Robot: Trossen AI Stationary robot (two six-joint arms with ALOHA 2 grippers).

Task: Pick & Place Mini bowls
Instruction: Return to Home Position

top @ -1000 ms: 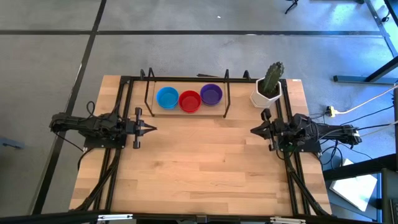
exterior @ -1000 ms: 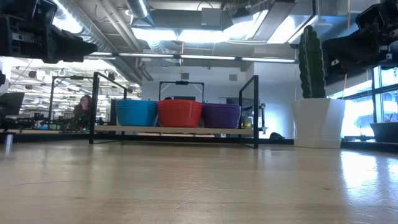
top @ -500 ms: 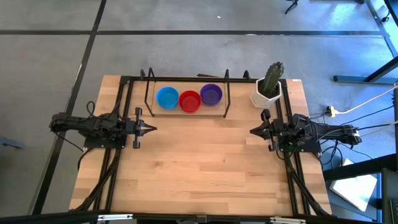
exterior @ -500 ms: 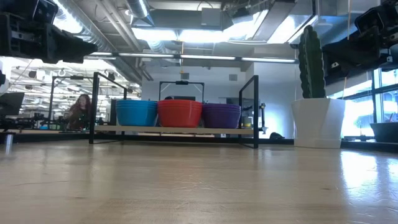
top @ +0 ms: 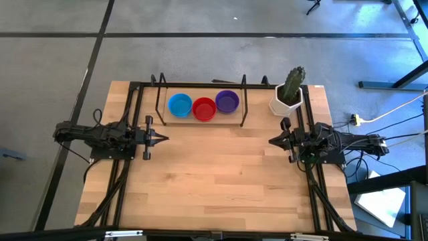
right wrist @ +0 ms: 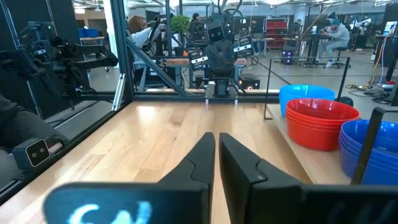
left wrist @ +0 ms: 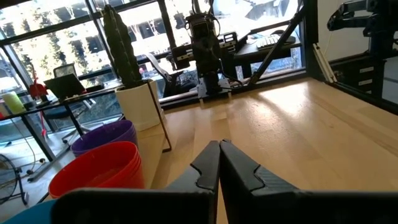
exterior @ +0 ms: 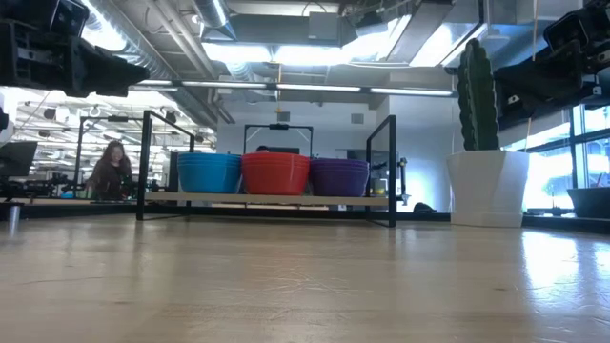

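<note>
mini bowls, smooth round plastic, sit stacked on the wire shelf; both jaws clenched.

No legible text, brand, number or sign, glowing marks too blurred to read

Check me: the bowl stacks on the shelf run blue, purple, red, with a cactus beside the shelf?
Not quite: the high view shows the red stack in the middle, between the blue stack and the purple stack. They sit on the shelf, cactus beside it.
</note>
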